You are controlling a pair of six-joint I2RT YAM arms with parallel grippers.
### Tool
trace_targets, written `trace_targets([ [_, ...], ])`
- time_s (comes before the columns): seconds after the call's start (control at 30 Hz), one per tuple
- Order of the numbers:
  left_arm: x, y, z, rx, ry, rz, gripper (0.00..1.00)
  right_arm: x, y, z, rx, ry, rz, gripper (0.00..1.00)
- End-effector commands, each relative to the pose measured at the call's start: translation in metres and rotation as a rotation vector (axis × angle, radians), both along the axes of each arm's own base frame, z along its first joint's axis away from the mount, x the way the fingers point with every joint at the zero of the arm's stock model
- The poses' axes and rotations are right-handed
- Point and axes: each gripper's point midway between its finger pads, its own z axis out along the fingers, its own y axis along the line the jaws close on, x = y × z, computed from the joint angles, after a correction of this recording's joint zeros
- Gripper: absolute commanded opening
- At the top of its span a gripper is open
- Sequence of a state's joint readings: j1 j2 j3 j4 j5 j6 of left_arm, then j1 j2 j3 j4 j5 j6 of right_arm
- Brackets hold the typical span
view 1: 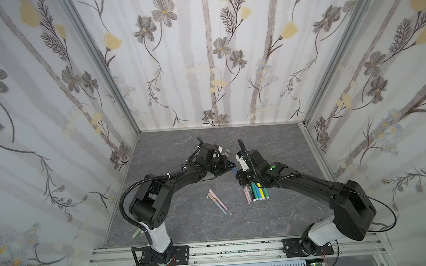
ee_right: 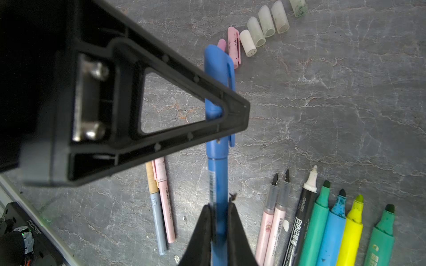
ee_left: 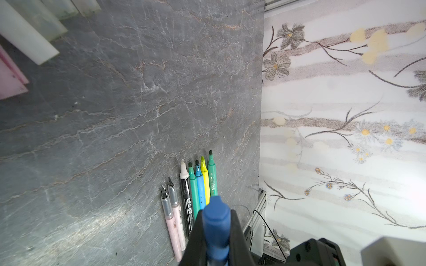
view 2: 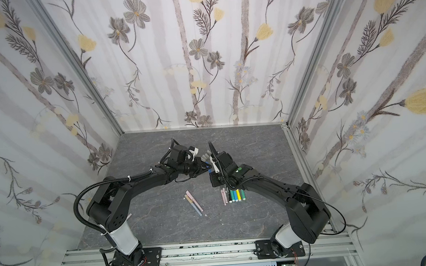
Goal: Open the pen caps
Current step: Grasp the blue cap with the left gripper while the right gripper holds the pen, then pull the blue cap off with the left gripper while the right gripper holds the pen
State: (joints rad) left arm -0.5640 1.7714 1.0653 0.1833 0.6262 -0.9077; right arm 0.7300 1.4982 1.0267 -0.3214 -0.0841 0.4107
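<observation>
A blue pen (ee_right: 217,175) hangs between my two grippers above the grey table. My left gripper (ee_left: 216,221) is shut on its blue cap (ee_right: 217,69), which sits on the barrel. One left finger (ee_right: 230,110) crosses the cap in the right wrist view. My right gripper (ee_right: 219,214) is shut on the barrel. In both top views the grippers meet mid-table, left gripper (view 1: 230,166) against right gripper (view 1: 236,172). Several loose pen caps (ee_right: 255,31), pink, white and frosted, lie in a row beyond the pen and show in both top views (view 1: 227,151) (view 2: 205,155).
Several uncapped pens and markers (ee_right: 322,218) lie side by side under my right arm (view 1: 256,191). Two capped pens (ee_right: 159,195), tan-grey and pink, lie left of them (view 1: 217,200). Flowered walls (view 1: 202,63) close in the table (view 1: 187,223) on three sides.
</observation>
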Motion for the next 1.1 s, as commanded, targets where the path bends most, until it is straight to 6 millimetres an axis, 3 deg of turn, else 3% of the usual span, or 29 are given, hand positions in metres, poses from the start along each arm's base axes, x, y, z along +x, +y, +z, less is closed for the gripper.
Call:
trace_targets([
  [0.0, 0.0, 0.0, 0.007, -0.009, -0.028, -0.002, 0.0, 0.002, 0.01, 0.017, 0.069, -0.027, 0.016, 0.23],
  [0.23, -0.006, 0.003, 0.02, -0.031, -0.06, -0.02, 0.0, 0.001, 0.014, 0.021, 0.105, -0.036, 0.052, 0.25],
  [0.53, -0.009, 0.004, 0.02, -0.047, -0.059, -0.024, 0.0, 0.002, 0.014, 0.02, 0.112, -0.025, 0.059, 0.1],
  [0.9, -0.004, 0.001, 0.029, -0.064, -0.078, -0.03, 0.0, 0.001, 0.018, 0.012, 0.112, 0.006, 0.075, 0.2],
  [1.07, -0.003, 0.0, 0.033, -0.07, -0.087, -0.03, 0.0, 0.001, 0.019, 0.009, 0.109, 0.011, 0.074, 0.08],
])
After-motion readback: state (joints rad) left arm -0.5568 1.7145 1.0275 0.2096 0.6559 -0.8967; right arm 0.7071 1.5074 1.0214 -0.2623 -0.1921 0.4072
